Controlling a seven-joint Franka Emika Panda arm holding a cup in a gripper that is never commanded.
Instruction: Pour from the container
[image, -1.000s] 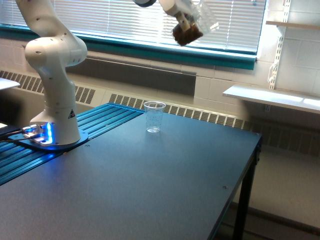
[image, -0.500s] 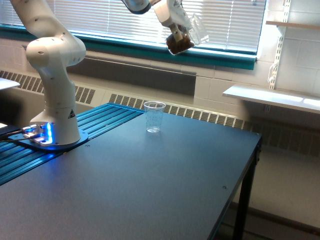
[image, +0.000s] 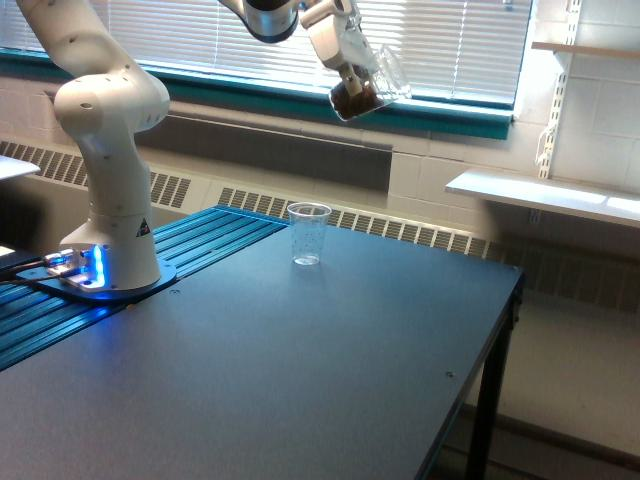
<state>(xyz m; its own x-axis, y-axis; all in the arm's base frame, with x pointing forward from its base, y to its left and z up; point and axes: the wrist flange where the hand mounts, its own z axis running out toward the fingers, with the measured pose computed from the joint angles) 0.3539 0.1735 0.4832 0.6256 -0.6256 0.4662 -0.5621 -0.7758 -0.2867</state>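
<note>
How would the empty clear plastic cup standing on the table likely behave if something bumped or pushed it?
The plastic cup looks thin-walled and empty, so probably very light and easily slid across the smooth table. It is tall for its narrow base, so a knock near the rim would likely tip it. On its side, its tapered shape would probably roll in a curve.

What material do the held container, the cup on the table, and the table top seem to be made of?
The container: clear, glossy, glass or hard plastic; brown bits show through it. The cup: thin clear plastic, it seems; the radiator grille shows through and faint marks dot it. The table top: dark matte laminate or similar, with soft reflections.
</note>
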